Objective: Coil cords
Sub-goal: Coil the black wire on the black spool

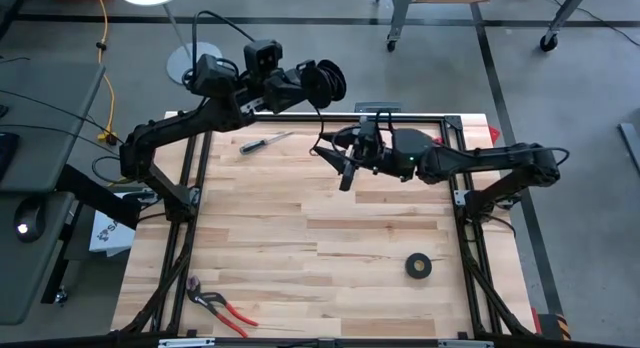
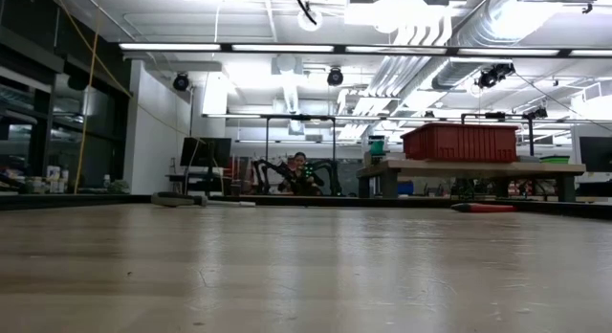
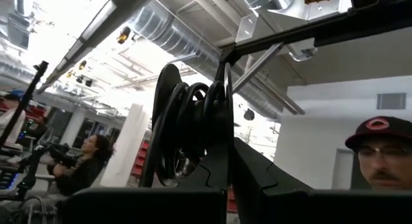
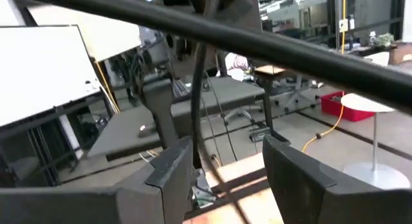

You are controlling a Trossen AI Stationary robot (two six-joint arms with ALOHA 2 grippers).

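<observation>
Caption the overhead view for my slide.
Left gripper holds the coiled black cord at the table's far edge; right gripper guides its tail.

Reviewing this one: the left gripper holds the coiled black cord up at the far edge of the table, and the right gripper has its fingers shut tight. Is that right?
Not quite. The left gripper does hold the coiled black cord at the far edge, but the right gripper is open: the right wrist view shows its fingers spread, with a strand of cord hanging between them.
</observation>
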